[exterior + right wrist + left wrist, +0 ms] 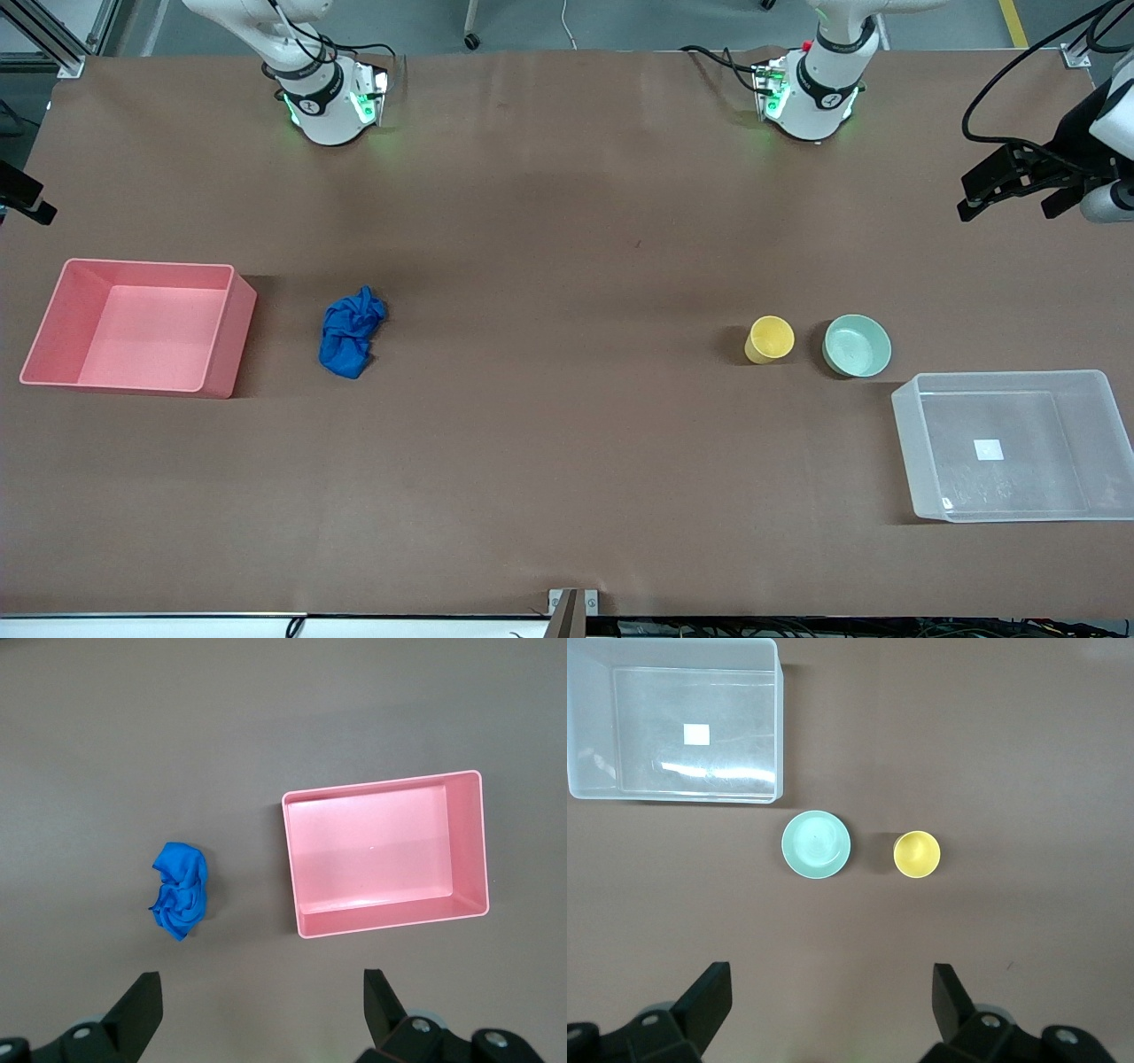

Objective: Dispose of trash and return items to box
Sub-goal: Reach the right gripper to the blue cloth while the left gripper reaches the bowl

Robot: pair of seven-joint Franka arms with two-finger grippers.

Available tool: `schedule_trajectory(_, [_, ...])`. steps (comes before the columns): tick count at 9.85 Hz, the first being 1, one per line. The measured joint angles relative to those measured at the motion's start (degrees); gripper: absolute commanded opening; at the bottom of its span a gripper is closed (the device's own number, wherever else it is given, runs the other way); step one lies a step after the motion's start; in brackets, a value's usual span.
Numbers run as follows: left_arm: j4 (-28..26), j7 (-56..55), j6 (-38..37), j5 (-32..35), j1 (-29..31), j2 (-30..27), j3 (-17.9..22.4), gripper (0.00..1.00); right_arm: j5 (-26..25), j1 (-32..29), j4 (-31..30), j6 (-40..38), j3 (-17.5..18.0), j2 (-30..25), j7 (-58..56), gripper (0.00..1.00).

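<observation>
Trash wad [352, 331] lying on table [567, 425]; L gripper [833, 1005] & R gripper [263, 1010] hovering high, pointing at 6 o'clock, fingers spread wide, holding nothing.

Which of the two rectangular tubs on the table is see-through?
The clear plastic tub beside the mint-green bowl; the pink bin is opaque.

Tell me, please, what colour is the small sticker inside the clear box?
White, on the bottom of the box; the sticker shows best in the left wrist view.
</observation>
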Motion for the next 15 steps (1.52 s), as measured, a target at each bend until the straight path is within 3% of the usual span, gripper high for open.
schedule_trajectory(5, [-0.1, 0.0, 0.4, 0.0, 0.0, 0.3, 0.0, 1.00, 0.1, 0.0, 0.0, 0.0, 0.2, 0.0, -0.2, 1.00])
schedule_trajectory(6, [-0.1, 0.0, 0.8, 0.0, 0.0, 0.6, 0.0, 1.00, 0.2, 0.1, -0.1, 0.0, 1.2, 0.3, -0.3, 1.00])
schedule_trajectory(9, [-0.9, 0.1, 2.6, 0.0, 0.2, 1.6, 0.1, 0.98, 0.2, 1.2, -3.5, 3.8, 9.2, 5.6, 3.6, 1.00])
schedule_trajectory(11, [-4.5, 0.2, 7.0, 0.1, 1.3, 2.1, 0.1, 0.98, 0.1, 2.1, -13.5, 16.0, 11.4, 8.9, 6.1, 1.00])
schedule_trajectory(15, [-20.6, 1.0, 27.0, 0.1, 2.8, 5.4, 0.2, 0.97, 0.1, 3.2, -38.4, 47.3, 11.8, 12.9, 7.7, 1.00])
